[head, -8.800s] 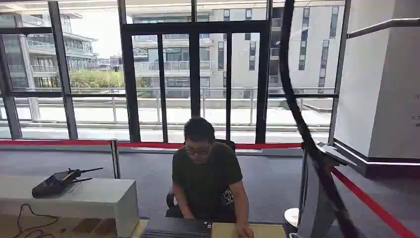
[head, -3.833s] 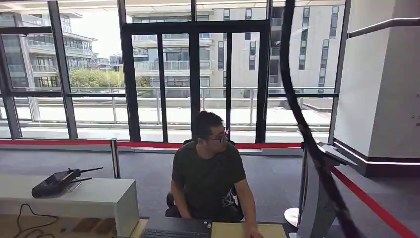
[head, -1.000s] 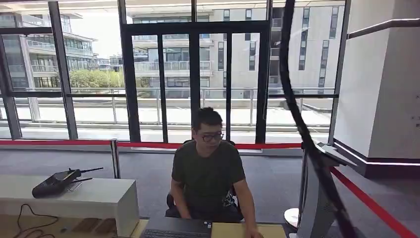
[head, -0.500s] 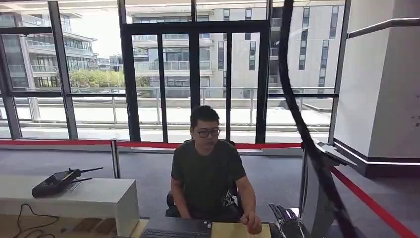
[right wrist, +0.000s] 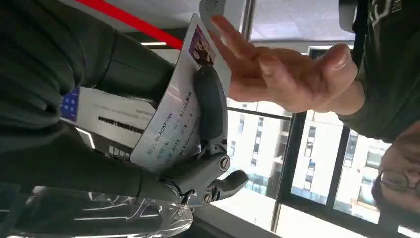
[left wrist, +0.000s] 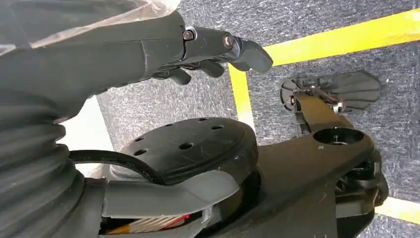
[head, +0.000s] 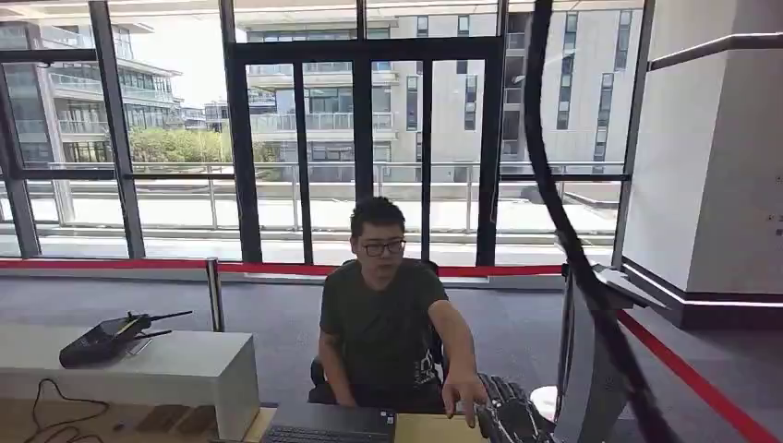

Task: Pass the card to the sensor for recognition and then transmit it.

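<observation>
Handover stage, judged from the scene: the right robot hand (right wrist: 198, 148) pinches the card (right wrist: 178, 114) between thumb and fingers, the other fingers curled at its lower end. In the right wrist view the card's long axis runs from about 7 o'clock, at the grip, to about 1 o'clock, where the free end with the small photo points at the person's hand (right wrist: 282, 79). That hand, open w/ fingers spread, sits just beside the free end at roughly 2 o'clock from the grip; touching or not can't be told. This gap is the relation the next move likely turns on: push along the card's long axis, free end first.

In the head view the right robot hand (head: 510, 417) shows at about 5 o'clock, just past the person's fingers, near the table (head: 434, 429) edge.

The left robot hand (left wrist: 218, 49) holds nothing, fingers loosely apart, well away from the card; right is clearly the nearer hand. Sensor not identifiable.
</observation>
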